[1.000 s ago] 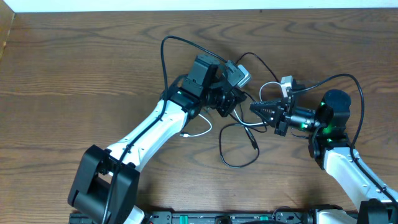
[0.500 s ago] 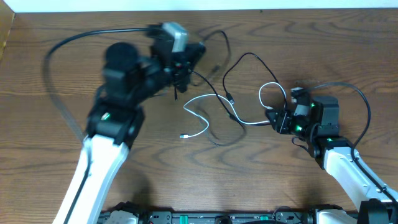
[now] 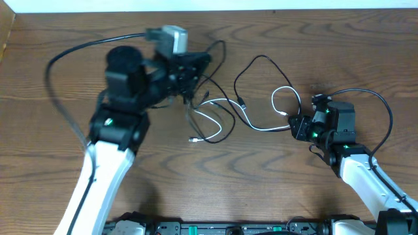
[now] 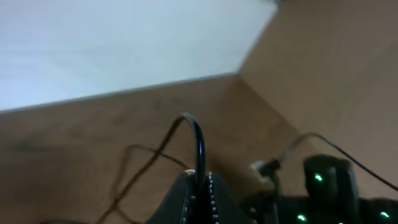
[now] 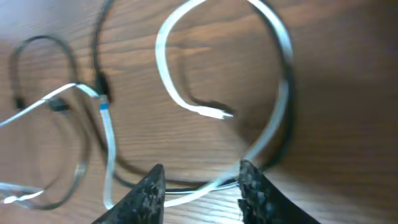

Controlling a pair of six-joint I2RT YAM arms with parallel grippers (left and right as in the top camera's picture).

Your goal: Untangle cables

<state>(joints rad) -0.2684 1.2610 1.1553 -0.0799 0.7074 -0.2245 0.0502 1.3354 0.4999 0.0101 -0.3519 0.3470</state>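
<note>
The left gripper (image 4: 200,182) was closed on the black cable (image 3: 262,58). In the left wrist view its fingers met with the thin cord pinched between the tips, and a short arch of cord stood up above them. From overhead this gripper sat about halfway across the table, near the back edge. The arm was blurred there, so how the strands below it ran could only be guessed; they seemed to drop from the fingers toward the crossings beside it. The rest of the black cable lay on the wood, rising in a tall arc across the middle and coming down near the right arm. The white cable (image 3: 260,128) lay flat between the two arms. One plug end (image 3: 192,140) rested below the left gripper, and the cord curled back from it, crossed the black one near the centre and ran right into a round loop. Its other plug (image 5: 219,112) lay free inside that loop. The right gripper (image 5: 200,174) was low at the table beside the loop with its jaws apart. The right wrist view showed the two dark fingers (image 5: 151,193) with a clear gap between them. The white cable ran across that gap, and neither finger pressed on it. A stretch of black cable lay just beside the white along the loop's right side. The thick arm wire (image 3: 55,62) swung wide to the left of the left arm, well apart from both cords.
</note>
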